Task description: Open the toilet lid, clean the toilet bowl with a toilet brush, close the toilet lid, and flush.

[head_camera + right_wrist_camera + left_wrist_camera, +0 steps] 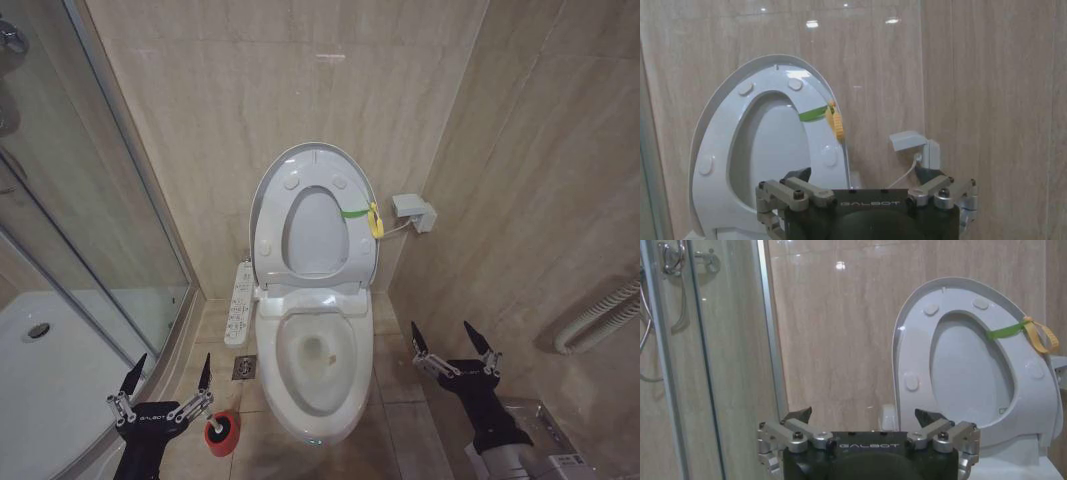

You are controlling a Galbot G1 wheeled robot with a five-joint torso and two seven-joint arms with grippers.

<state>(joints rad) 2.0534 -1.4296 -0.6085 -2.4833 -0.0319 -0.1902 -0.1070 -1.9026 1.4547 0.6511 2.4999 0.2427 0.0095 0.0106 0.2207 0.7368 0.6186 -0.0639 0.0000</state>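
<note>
Two end effectors hover low on either side of the toilet bowl (318,365), both spread wide open and holding nothing. The left end effector (168,372) is to the left of and higher than the red cup holder (222,432), which stands on the floor tiles beside the bowl's front left and holds the toilet brush (218,425). The right end effector (451,340) is off the bowl's right side. The toilet lid (360,185) and the seat (350,250) stand raised upright behind the bowl, a yellow-green loop tag (372,218) at their right edge. The button panel arm (240,302) lies left of the bowl.
</note>
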